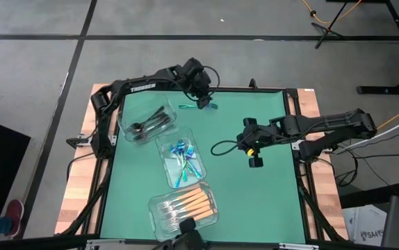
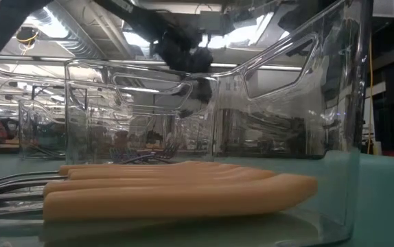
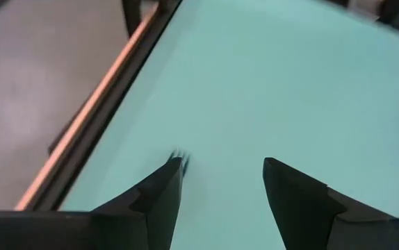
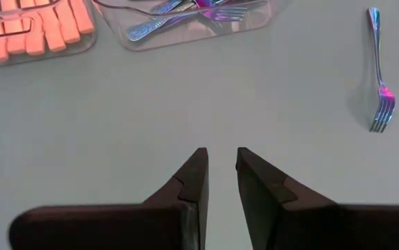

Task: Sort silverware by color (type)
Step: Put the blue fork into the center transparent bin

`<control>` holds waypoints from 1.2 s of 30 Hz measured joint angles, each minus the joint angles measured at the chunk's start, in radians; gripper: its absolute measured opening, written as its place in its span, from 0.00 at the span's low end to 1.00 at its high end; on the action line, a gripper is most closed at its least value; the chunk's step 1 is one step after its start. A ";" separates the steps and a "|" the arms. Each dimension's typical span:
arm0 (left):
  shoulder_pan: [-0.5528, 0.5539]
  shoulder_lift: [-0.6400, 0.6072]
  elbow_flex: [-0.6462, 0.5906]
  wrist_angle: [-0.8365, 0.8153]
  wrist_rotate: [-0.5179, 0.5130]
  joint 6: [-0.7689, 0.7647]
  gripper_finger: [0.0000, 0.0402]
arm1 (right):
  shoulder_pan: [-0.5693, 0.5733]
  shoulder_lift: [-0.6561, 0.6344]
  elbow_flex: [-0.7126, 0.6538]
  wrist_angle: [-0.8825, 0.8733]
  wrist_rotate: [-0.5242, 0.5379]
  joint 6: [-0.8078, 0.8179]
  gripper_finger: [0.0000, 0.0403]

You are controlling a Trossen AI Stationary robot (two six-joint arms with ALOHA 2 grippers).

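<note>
One iridescent fork [image 1: 188, 106] lies flat on the green mat near its far edge, also seen in the right wrist view [image 4: 380, 69]. My left gripper [image 1: 204, 101] hovers over that fork's middle, open, with bare mat between its fingers [image 3: 220, 173]. My right gripper [image 1: 255, 158] hangs over the mat's right half, its fingers [image 4: 220, 160] a narrow gap apart with nothing between them. The other silverware lies sorted in three clear containers: black pieces [image 1: 149, 123], iridescent pieces [image 1: 183, 158], orange-handled pieces [image 1: 185, 203].
The three containers stand in a slanting row down the mat's left half. The nearest one's orange handles [image 2: 176, 189] fill the low view. A black frame rail [image 3: 109, 104] edges the mat's far side close to my left gripper. Bare mat [image 1: 255, 201] spreads across the right half.
</note>
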 joint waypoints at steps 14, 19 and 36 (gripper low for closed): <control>0.018 0.092 0.001 -0.117 -0.032 0.017 0.43 | 0.000 0.001 0.000 0.007 0.000 0.001 0.16; 0.014 0.092 0.001 -0.132 -0.050 0.022 0.43 | 0.000 0.006 0.000 0.008 0.003 0.001 0.16; 0.015 -0.006 0.007 -0.205 -0.031 0.019 0.43 | -0.274 0.021 0.000 0.290 0.005 -0.187 0.16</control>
